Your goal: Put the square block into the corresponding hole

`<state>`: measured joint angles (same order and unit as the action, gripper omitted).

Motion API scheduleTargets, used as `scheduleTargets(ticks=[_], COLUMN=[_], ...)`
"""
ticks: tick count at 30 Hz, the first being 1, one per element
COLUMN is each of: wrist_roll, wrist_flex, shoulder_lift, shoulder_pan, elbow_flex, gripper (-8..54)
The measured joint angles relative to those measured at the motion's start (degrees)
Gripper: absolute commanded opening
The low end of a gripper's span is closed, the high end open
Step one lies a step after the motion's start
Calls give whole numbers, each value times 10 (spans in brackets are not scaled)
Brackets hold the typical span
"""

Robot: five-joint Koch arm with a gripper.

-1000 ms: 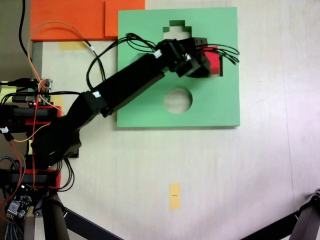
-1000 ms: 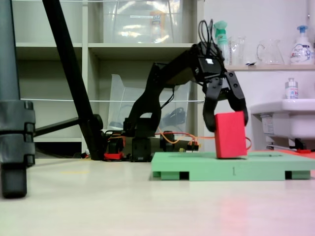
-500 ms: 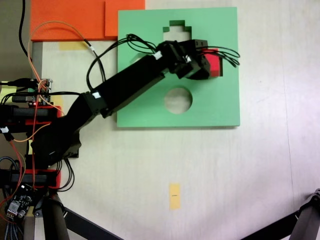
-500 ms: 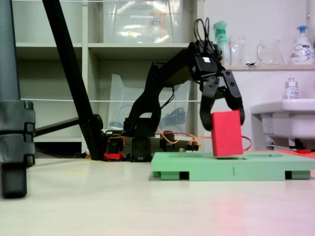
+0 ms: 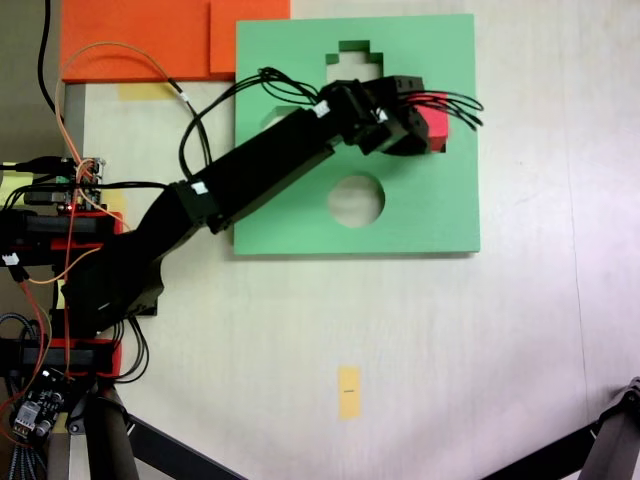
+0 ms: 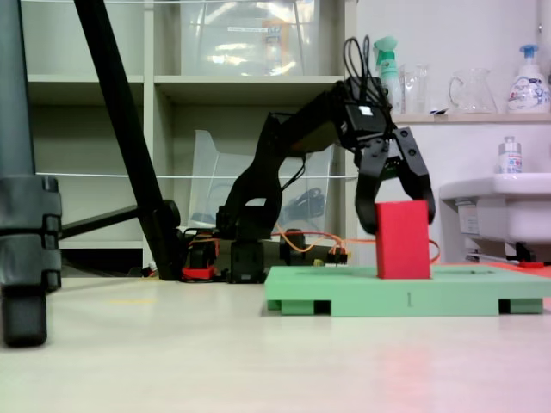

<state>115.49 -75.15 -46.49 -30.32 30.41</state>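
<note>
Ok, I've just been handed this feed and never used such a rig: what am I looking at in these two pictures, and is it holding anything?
It is one small black robot arm with a two-fingered gripper at its tip. One fixed view looks straight down on the table; the other sits low at table height and looks from the side.

On the table lies a flat green foam board with cutouts: a stepped one near the top edge in the view from above, and a round-looking one lower down. Orange foam slabs lie beside the board.

The red block stands upright with its bottom at the board's top surface in the side view. The gripper's fingers straddle its top, closed on the block, so the gripper is holding it. The arm hides the hole under the block from above.
</note>
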Motion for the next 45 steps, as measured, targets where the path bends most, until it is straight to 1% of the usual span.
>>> scheduleTargets(ticks=[4,19,20,21,23,32,36,37,39,40,41,42,44,45], wrist_roll=[-10,-40,-41,-41,-42,-32,-27,-27,-26,-25,-18,-10,-9,-9], wrist_flex=[4,4,5,9,17,18,19,19,18,18,19,19,19,19], shoulder_lift=[2,4,4,4,11,25,50,57,62,71,83,90,101,105], shoulder_pan=[0,4,4,4,4,9,8,8,4,1,-1,-7,-11,-15], elbow_flex=[-3,-8,-8,-8,-9,-10,-11,-16,-22,-26,-38,-37,-40,-41], gripper=[71,73,86,114,126,126,126,134,243,330,402,417,424,440])
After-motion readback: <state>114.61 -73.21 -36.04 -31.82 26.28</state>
